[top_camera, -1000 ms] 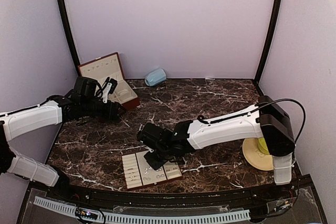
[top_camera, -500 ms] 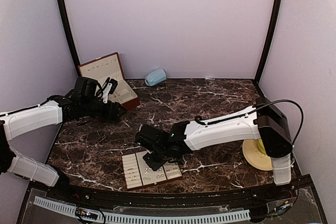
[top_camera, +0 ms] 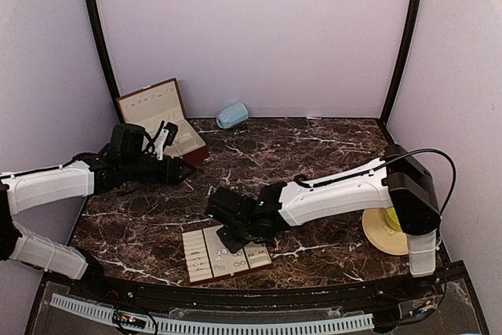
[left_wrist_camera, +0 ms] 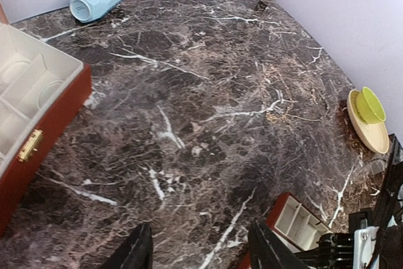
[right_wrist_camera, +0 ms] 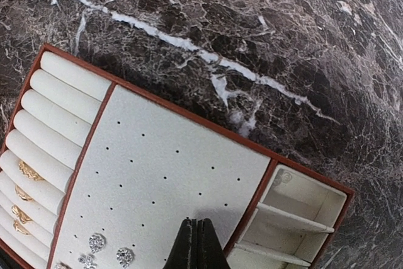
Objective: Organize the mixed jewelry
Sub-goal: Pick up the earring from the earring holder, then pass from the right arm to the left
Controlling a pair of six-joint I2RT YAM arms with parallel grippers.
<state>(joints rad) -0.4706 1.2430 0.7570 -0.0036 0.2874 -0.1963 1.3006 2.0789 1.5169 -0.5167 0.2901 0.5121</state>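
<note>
tray (right_wrist_camera: 164, 174): near edge cut off | earrings (right_wrist_camera: 107, 250): partly cropped | red-brown box (left_wrist_camera: 25, 124): left side cut off

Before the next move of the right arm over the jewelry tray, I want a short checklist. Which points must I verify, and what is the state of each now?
1. Right pincer is shut: ok, its fingers are pressed together above the tray's perforated pad.
2. Something is held in the right pincer: cannot tell, nothing shows between the tips.
3. Earrings sit on the perforated pad: ok, a few near its lower edge.
4. Gold rings are seated in the ring rolls: ok.
5. Small compartments are free: not ok, one small piece lies in the upper one.
6. Left pincer is away from the tray: ok, it is open above bare marble table.
</note>
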